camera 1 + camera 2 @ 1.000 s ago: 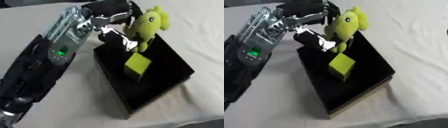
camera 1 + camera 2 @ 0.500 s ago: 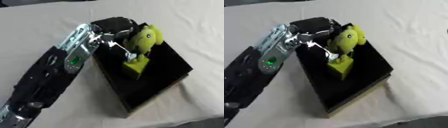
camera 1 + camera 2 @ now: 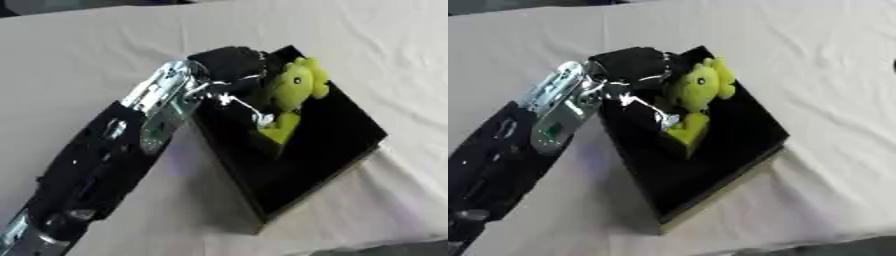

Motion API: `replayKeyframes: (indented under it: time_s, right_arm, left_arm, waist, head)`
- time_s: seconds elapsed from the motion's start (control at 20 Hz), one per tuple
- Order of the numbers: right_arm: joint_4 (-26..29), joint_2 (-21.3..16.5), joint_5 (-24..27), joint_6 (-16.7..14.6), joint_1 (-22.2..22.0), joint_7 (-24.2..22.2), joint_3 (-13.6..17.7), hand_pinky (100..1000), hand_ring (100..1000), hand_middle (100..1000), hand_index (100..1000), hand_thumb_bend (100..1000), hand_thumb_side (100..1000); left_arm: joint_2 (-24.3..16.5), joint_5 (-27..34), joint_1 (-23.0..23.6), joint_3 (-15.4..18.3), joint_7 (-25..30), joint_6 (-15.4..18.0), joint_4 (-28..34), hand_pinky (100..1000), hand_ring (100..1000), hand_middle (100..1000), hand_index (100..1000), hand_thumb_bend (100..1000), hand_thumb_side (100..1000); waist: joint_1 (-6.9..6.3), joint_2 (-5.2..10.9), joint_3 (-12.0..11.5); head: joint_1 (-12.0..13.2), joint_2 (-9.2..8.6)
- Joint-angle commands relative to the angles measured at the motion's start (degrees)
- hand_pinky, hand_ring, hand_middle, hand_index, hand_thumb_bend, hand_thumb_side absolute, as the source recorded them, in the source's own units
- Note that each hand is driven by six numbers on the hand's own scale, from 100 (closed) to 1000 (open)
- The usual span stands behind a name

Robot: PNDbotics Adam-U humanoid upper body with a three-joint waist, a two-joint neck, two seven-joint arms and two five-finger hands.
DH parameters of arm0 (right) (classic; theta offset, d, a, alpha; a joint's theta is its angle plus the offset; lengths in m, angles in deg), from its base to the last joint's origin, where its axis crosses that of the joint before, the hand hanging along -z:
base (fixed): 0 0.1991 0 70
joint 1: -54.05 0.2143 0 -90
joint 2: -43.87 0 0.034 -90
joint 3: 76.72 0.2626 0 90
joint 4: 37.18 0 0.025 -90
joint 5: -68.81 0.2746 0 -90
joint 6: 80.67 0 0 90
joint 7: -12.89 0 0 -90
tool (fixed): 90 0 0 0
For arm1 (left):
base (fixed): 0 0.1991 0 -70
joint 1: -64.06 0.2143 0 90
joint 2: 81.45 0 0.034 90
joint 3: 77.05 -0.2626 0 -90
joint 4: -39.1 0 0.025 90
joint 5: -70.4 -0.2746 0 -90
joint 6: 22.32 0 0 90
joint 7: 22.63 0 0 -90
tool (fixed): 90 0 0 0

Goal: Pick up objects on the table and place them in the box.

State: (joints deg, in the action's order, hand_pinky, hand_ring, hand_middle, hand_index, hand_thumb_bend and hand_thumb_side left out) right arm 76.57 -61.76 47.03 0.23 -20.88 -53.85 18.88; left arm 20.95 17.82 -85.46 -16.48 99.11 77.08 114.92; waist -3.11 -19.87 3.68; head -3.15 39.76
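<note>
Left hand (image 3: pixel 234 65) reaches over the black square box (image 3: pixel 337 142) on the white tablecloth (image 3: pixel 87 55), fingers curled round the yellow-green plush toy (image 3: pixel 293 90). Toy sits inside the box, on top of a yellow-green cube (image 3: pixel 278 132). Right hand not visible.

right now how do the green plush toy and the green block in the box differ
The green plush toy is rounded with an eye and lumpy limbs; the green block is flat-faced with straight edges. The toy is the larger and sits on top, while the block lies beneath it on the floor of the black box. The left hand is at the toy, not the block. Both are yellow-green and inside the box.
</note>
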Motion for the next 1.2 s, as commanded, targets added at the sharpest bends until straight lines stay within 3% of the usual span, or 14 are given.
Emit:
replayKeyframes:
  time_s: [0.05, 0.2, 0.25, 0.3, 0.7, 1.2]
  right_arm:
    - [0.8, -1.2, 0.4, 0.0, 0.2, -0.1, 0.4, 856, 788, 666, 826, 100, 1000]
    - [0.8, -1.2, 0.4, 0.1, 0.0, -0.1, 0.4, 856, 788, 666, 826, 100, 1000]
    - [0.8, -1.2, 0.4, 0.1, 0.0, -0.1, 0.4, 856, 788, 666, 826, 100, 1000]
    - [0.8, -1.3, 0.5, 0.1, 0.0, -0.1, 0.5, 856, 788, 666, 826, 100, 1000]
    - [0.8, -1.4, 0.6, 0.2, -0.2, -0.2, 0.5, 856, 788, 667, 826, 100, 1000]
    - [0.8, -1.8, 0.6, 0.2, 0.0, 0.1, 0.8, 855, 788, 670, 827, 100, 1000]
  left_arm:
    - [-1.0, -1.8, -0.3, -0.1, 0.7, 0.8, 1.3, 756, 824, 841, 908, 467, 643]
    - [-1.6, -2.9, -0.3, 0.3, 1.2, 0.5, 3.7, 776, 840, 856, 922, 558, 716]
    - [-1.8, -3.2, -0.4, 0.3, 1.5, 0.4, 4.6, 785, 846, 860, 926, 645, 754]
    - [-2.0, -3.5, -0.4, 0.4, 1.8, 0.3, 5.4, 788, 848, 861, 927, 648, 757]
    - [-3.7, -3.0, -0.9, 2.5, 2.9, -1.4, 10.7, 760, 827, 842, 912, 570, 783]
    - [-8.1, 6.3, -2.7, 7.8, 3.5, -5.8, 19.8, 716, 795, 816, 888, 390, 792]
  waist:
    - [0.25, 1.26, -0.1]
    - [0.25, 1.50, -0.2]
    - [0.25, 1.61, -0.3]
    - [0.25, 1.72, -0.3]
    - [0.36, 2.56, -0.5]
    - [0.53, 3.41, -0.8]
  head:
    - [0.0, -0.19]
    - [-0.2, -0.12]
    - [-0.2, -0.11]
    - [-0.2, -0.07]
    - [-0.4, -0.04]
    - [-1.3, 0.18]
